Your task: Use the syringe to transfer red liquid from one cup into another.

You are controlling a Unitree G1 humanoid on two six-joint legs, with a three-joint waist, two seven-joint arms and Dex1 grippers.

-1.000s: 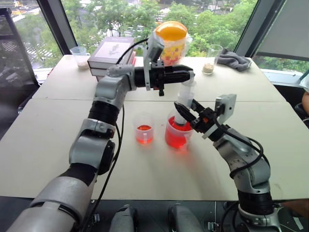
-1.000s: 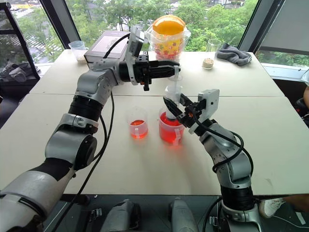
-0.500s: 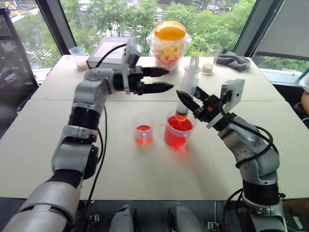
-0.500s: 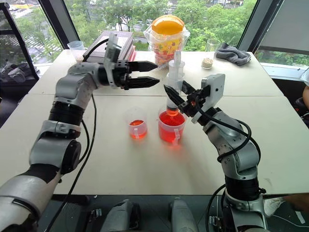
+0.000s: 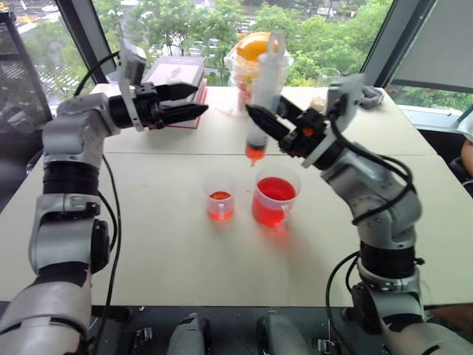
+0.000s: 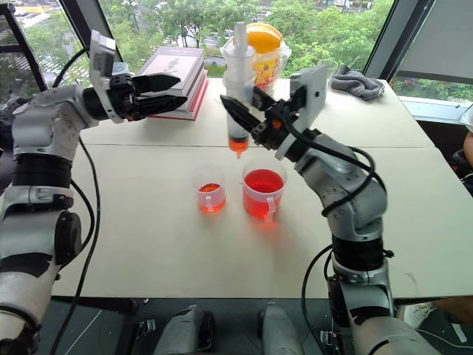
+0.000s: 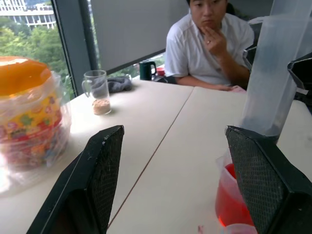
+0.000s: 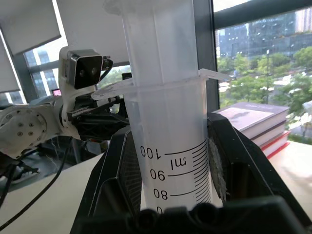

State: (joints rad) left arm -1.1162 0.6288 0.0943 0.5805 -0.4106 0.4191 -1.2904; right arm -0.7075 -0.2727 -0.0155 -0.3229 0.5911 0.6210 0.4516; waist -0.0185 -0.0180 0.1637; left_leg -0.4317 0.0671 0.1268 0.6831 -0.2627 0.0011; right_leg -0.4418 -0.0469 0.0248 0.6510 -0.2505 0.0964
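Syringe (image 6: pixel 236 89) upright in the right gripper (image 6: pixel 250 122), fingers pinched on its clear barrel, orange-red tip held in the air above and just to the left of the measuring cup (image 6: pixel 261 194) and clear of its rim. Measuring cup holds red liquid (image 6: pixel 263 182). Small cup (image 6: pixel 210 189) stands just beside the measuring cup on its left, red low down. Left gripper (image 6: pixel 168 92) well left of the syringe near the books (image 6: pixel 177 70), fingers spread, nothing between them.
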